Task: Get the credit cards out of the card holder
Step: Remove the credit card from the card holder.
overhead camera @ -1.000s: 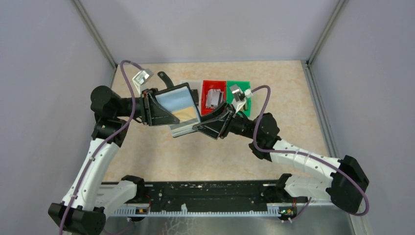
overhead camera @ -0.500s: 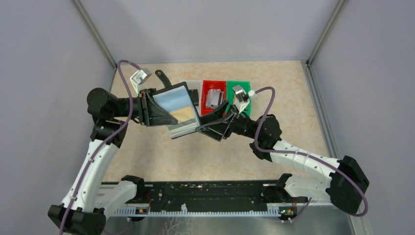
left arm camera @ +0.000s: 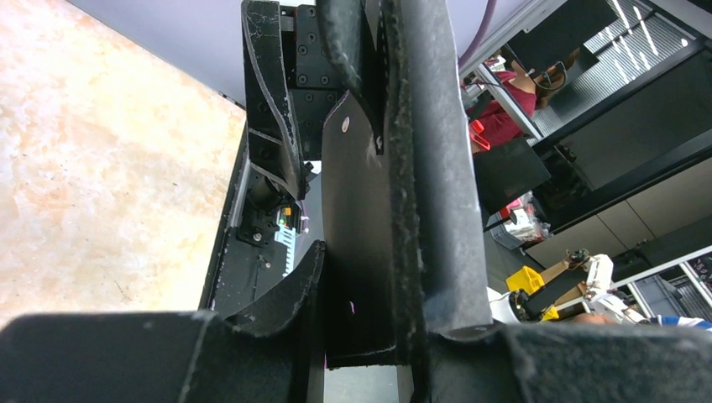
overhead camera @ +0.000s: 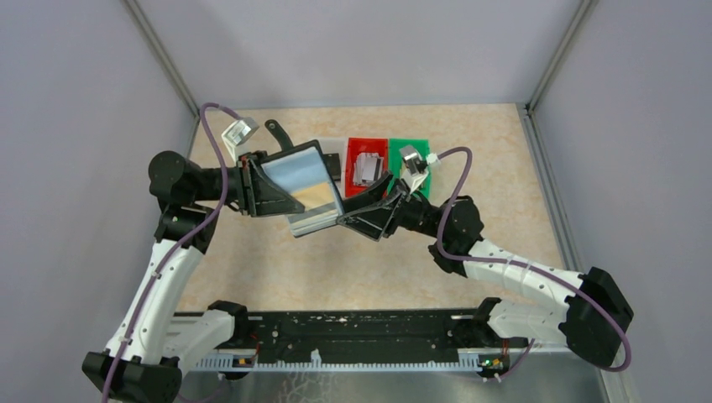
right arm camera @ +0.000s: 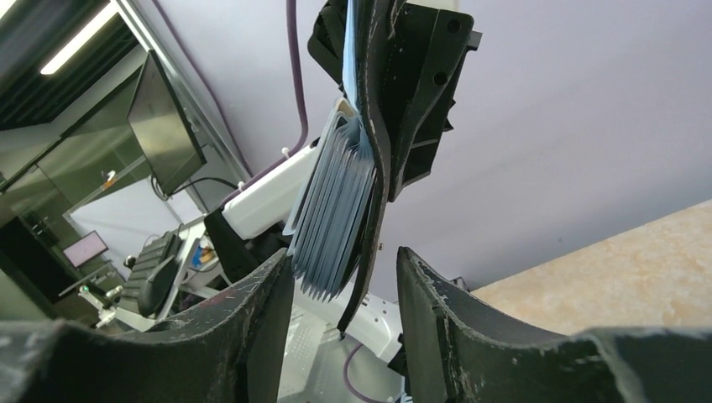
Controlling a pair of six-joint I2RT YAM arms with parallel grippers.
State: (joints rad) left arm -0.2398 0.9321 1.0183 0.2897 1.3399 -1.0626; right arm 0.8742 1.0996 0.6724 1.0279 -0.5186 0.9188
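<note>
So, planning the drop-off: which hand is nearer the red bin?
Right. The right hand sits just below the red bin in the top view; the left hand is farther left, gripping the card holder.

The card holder (overhead camera: 302, 172) looked like matt black leather with rough, fuzzy edges; its inner face was a smooth pale blue with a sheen. The table (overhead camera: 504, 168) had a smooth, marbled beige top. The red bin (overhead camera: 354, 146) and green bin (overhead camera: 422, 144) looked like glossy plastic.
</note>
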